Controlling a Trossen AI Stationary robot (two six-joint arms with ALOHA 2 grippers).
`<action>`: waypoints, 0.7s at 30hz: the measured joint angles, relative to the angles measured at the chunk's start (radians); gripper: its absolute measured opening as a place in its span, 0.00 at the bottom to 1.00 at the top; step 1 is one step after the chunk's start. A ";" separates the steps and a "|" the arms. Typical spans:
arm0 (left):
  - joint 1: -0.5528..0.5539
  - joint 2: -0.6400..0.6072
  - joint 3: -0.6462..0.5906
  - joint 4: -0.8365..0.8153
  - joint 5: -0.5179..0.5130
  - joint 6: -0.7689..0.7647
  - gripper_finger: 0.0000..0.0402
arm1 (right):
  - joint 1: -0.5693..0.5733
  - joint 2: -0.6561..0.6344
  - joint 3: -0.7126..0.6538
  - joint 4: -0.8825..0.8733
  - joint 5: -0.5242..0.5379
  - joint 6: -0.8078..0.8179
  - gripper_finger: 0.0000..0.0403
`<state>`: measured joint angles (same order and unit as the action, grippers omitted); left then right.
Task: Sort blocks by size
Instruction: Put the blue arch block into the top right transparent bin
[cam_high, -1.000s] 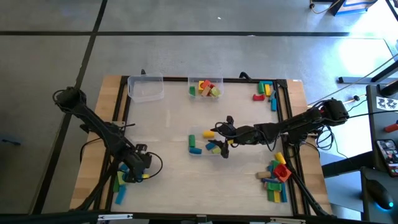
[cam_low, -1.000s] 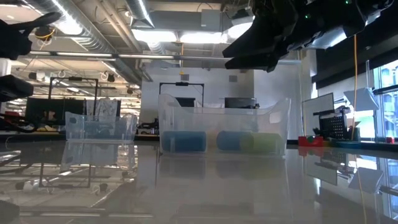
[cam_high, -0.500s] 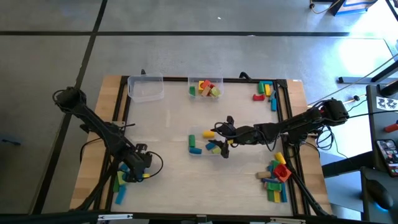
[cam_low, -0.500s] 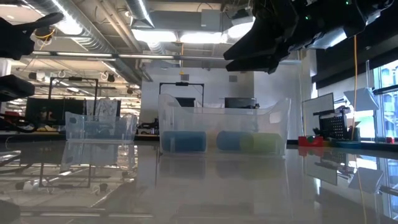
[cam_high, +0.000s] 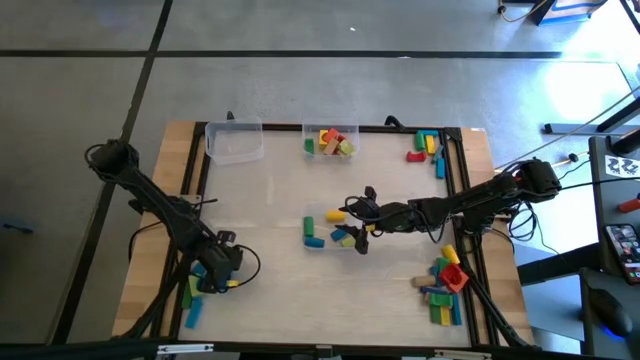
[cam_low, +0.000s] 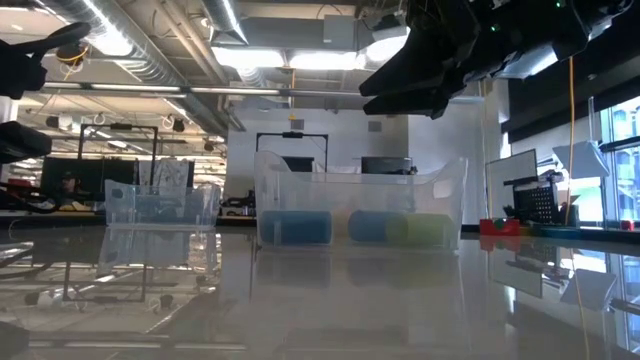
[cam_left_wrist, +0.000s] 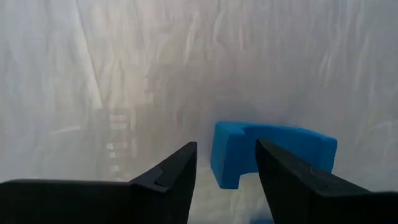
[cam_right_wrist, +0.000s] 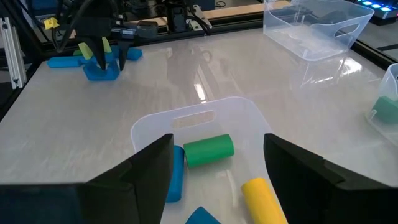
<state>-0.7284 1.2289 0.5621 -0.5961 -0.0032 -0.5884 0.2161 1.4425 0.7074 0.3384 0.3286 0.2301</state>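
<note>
blue block (cam_left_wrist: 273, 152) partly behind left jaws

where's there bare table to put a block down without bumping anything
The widest bare stretch lies between the near right block pile, the middle tub and the left end effector. It is crowded at the near right block pile, and around the right end effector over the middle tub.

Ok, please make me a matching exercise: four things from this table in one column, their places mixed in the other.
1 left claw
2 right claw
3 green cylinder
4 tub with red and yellow blocks

A far edge of the table, in the middle
B lying inside the middle tub
C hovering open above the middle tub
D near-left corner, at a blue block

Pairs: 1-D, 2-C, 3-B, 4-A
</note>
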 joint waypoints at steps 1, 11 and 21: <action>0.000 0.001 0.000 0.002 0.000 0.001 0.39 | 0.000 0.000 0.000 0.000 0.000 0.000 0.61; -0.005 0.004 -0.047 0.066 0.003 -0.014 0.30 | 0.000 0.000 0.000 0.000 0.000 0.000 0.61; -0.002 0.003 -0.043 0.062 0.000 -0.017 0.11 | 0.000 0.000 0.000 0.001 0.000 0.000 0.61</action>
<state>-0.7307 1.2324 0.5195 -0.5337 -0.0035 -0.6056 0.2161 1.4427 0.7074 0.3393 0.3286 0.2298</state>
